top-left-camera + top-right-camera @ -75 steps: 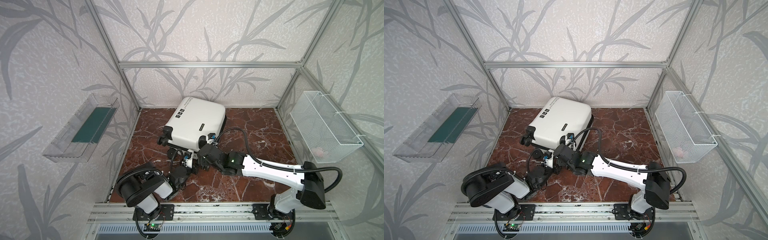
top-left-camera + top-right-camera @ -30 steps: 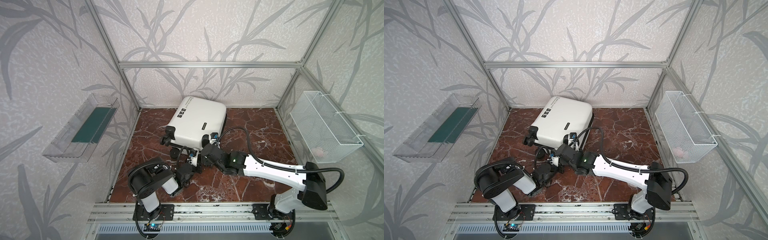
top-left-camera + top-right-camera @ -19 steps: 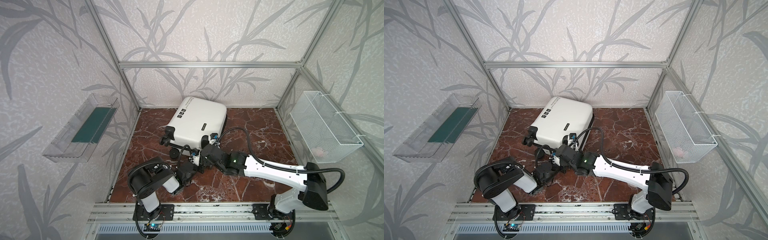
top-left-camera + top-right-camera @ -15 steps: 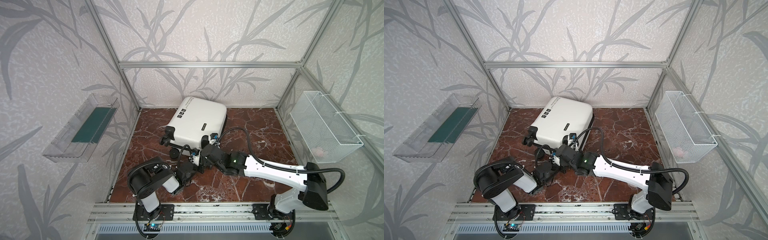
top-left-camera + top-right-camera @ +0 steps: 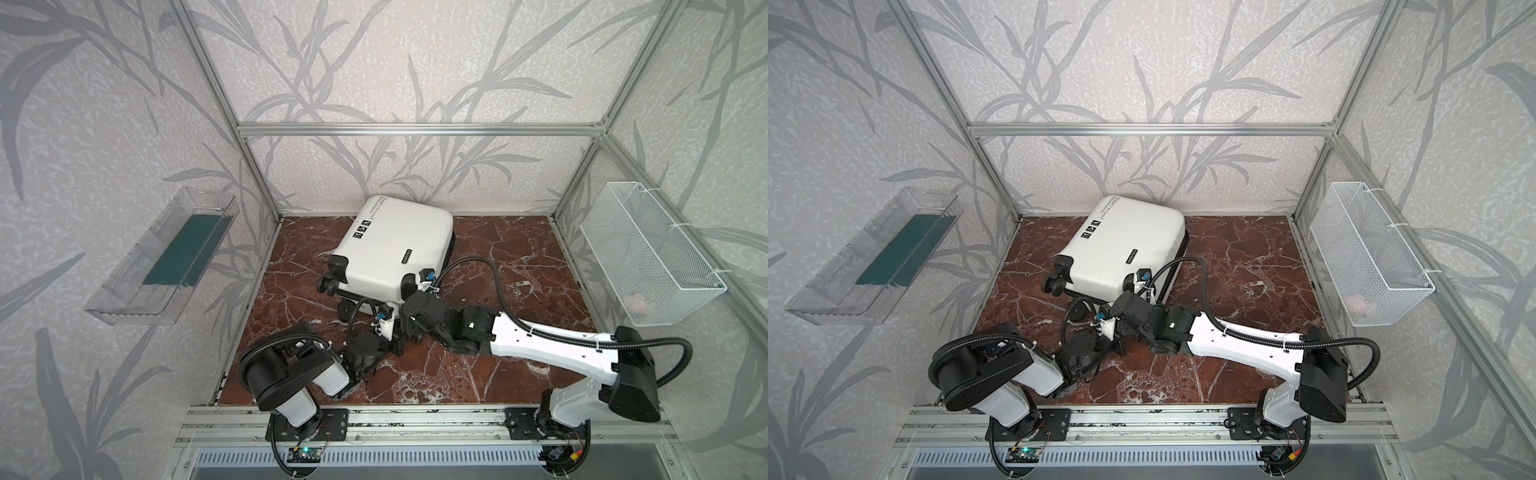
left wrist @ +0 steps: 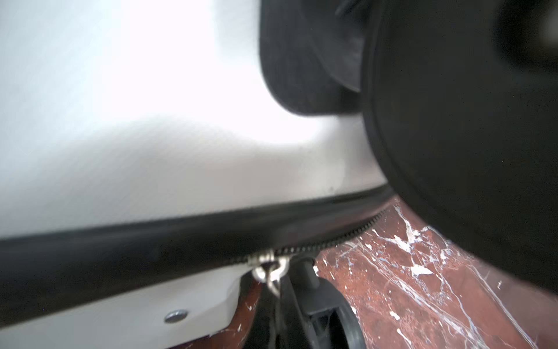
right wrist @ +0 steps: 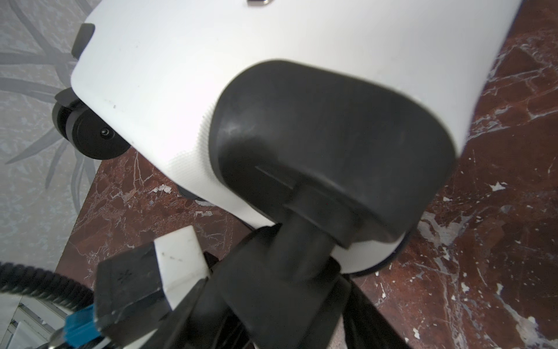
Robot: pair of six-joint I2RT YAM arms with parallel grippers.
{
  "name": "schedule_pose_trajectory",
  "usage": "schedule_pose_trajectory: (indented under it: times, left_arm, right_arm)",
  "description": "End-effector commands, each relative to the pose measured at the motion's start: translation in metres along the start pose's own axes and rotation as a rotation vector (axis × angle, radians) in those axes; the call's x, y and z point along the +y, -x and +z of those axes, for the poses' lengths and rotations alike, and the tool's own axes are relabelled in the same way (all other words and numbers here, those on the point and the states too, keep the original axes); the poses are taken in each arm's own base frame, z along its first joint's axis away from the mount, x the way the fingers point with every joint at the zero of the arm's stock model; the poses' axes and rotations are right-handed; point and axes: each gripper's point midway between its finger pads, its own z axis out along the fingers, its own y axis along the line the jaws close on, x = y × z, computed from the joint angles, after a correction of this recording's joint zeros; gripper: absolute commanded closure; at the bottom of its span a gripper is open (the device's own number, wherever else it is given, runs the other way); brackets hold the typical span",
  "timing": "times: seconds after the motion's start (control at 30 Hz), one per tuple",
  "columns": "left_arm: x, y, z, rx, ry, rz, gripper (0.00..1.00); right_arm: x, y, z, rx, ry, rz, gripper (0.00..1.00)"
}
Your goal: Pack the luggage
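Luggage (image 5: pixel 395 245), stiff, slick-shelled and probably light, lies flat toward the table's (image 5: pixel 519 249) back, best held by hardware: left tool (image 6: pixel 279 305) pinches the zipper pull (image 6: pixel 271 281), right tool (image 5: pixel 405 332) clasps a corner wheel (image 7: pixel 280 272).

From where I stood, both top views hung high above the front rail (image 5: pixel 415 419), on the near side of the luggage (image 5: pixel 395 245), and looked steeply down past it toward the back wall (image 5: pixel 415 166). They sat far off, took in the whole counter (image 5: pixel 519 257), and shared almost the same scene, the luggage merely shifted sideways between them. The left wrist camera sat low, almost against the luggage, looking along its zipper (image 6: pixel 332 240), the shell blurred. The right wrist camera faced the luggage's wheeled end, very near, a wheel housing (image 7: pixel 326 145) filling the middle. That wheeled end showed in every view.
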Motion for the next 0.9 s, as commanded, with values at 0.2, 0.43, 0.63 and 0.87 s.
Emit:
schedule_pose_trajectory:
  times: [0.2,0.43,0.63,0.87]
  left_arm:
    - [-0.029,0.019,-0.005,-0.064,-0.118,0.03,1.0]
    - [-0.06,0.033,-0.002,-0.109,-0.199,0.087,1.0]
    - [-0.082,0.031,0.004,-0.104,-0.281,0.132,1.0]
    - [-0.057,0.029,0.001,-0.104,-0.157,0.095,0.87]
  right_arm:
    - [0.022,0.029,-0.025,-0.094,0.109,0.056,0.95]
    - [0.022,0.028,-0.025,-0.095,0.111,0.057,0.96]
    - [0.02,0.028,-0.025,-0.093,0.105,0.057,0.96]
    - [0.008,0.024,-0.024,-0.099,0.078,0.069,0.96]
